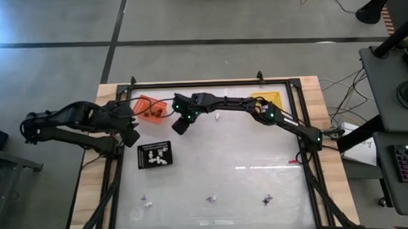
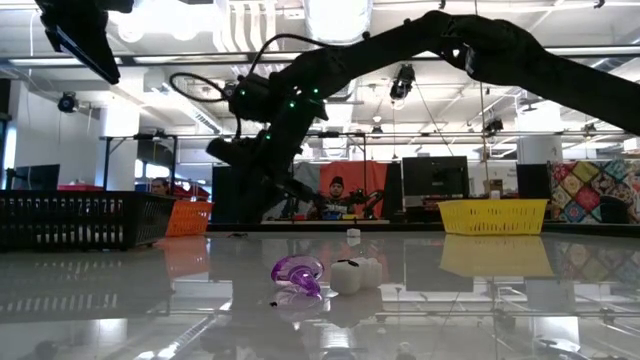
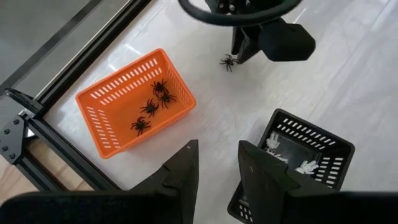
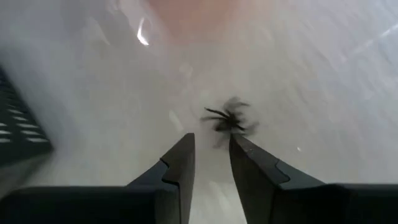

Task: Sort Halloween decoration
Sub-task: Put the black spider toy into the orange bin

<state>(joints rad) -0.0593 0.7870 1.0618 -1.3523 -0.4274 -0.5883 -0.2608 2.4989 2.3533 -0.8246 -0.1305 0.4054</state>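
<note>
The right arm reaches far across to just right of the orange basket, its gripper (image 1: 181, 125) pointing down, fingers (image 4: 180, 163) slightly parted and empty. The left gripper (image 1: 131, 136) hangs at the left edge, fingers (image 3: 186, 163) parted, empty.

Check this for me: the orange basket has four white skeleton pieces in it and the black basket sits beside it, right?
Not quite. The orange basket holds four black spiders, not white skeleton pieces; the left wrist view shows it. The white pieces lie in the black basket, which does sit beside it.
</note>
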